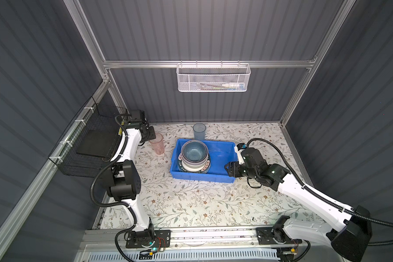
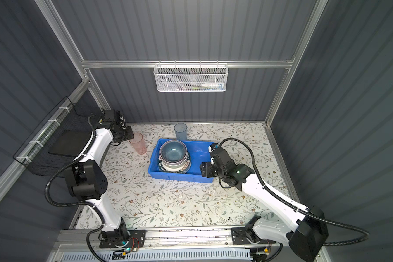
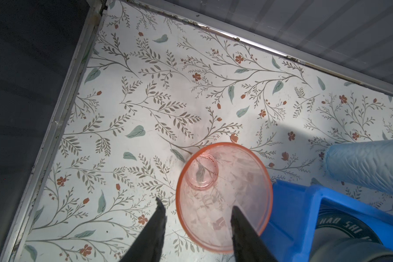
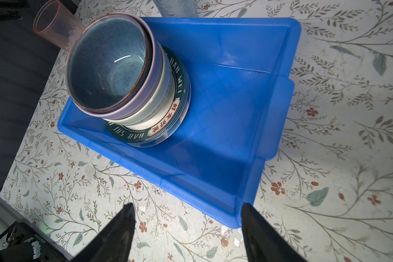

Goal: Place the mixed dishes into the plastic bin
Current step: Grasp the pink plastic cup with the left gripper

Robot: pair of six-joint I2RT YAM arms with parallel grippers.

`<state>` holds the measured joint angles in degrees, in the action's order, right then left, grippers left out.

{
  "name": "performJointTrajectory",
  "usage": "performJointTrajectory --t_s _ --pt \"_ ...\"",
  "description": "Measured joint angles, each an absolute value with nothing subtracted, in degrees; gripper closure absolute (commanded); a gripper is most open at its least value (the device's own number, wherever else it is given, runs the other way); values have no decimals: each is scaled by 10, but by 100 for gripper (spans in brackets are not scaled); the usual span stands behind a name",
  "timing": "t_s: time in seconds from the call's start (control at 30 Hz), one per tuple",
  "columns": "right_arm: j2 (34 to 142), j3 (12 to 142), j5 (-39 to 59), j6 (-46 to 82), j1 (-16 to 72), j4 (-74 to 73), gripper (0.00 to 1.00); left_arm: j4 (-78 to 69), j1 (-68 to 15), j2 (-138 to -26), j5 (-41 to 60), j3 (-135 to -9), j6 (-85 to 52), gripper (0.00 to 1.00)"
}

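Note:
A translucent pink tumbler stands upright left of the blue plastic bin. My left gripper is open over it. One finger is outside the tumbler's rim and the other inside its mouth. A blue tumbler stands just behind the bin. In the bin's left half a dark-blue bowl tops nested bowls on a plate with a lettered rim. My right gripper hangs open and empty above the bin's front right corner.
A black wire basket holding a dark slab hangs on the left wall beside the left arm. A white mesh basket hangs on the back wall. The floral tabletop stretches in front of the bin. The bin's right half holds nothing.

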<state>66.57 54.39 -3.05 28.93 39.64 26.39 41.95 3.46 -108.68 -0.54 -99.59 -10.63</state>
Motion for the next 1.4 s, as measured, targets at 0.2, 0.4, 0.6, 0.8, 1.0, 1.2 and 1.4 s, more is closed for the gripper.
performJointTrajectory --t_s 0.2,0.4,0.6,0.8,1.0,1.2,1.4 --pt "660 541 -34 289 396 264 26 428 35 -1113 -4 -1000 -100 52" --pt "660 539 -37 289 396 264 25 438 35 -1128 -6 -1012 -93 60" --pt "660 539 -65 291 394 284 24 442 35 -1137 0 -1017 -91 74" --pt "654 539 -75 292 391 288 24 443 35 -1139 18 -1017 -87 85" --pt "647 539 -82 295 389 295 24 444 35 -1139 39 -1017 -85 90" --pt "630 539 -82 296 385 300 23 454 35 -1139 54 -1016 -79 95" --pt "628 539 -80 295 384 302 23 467 35 -1139 80 -1018 -79 98"
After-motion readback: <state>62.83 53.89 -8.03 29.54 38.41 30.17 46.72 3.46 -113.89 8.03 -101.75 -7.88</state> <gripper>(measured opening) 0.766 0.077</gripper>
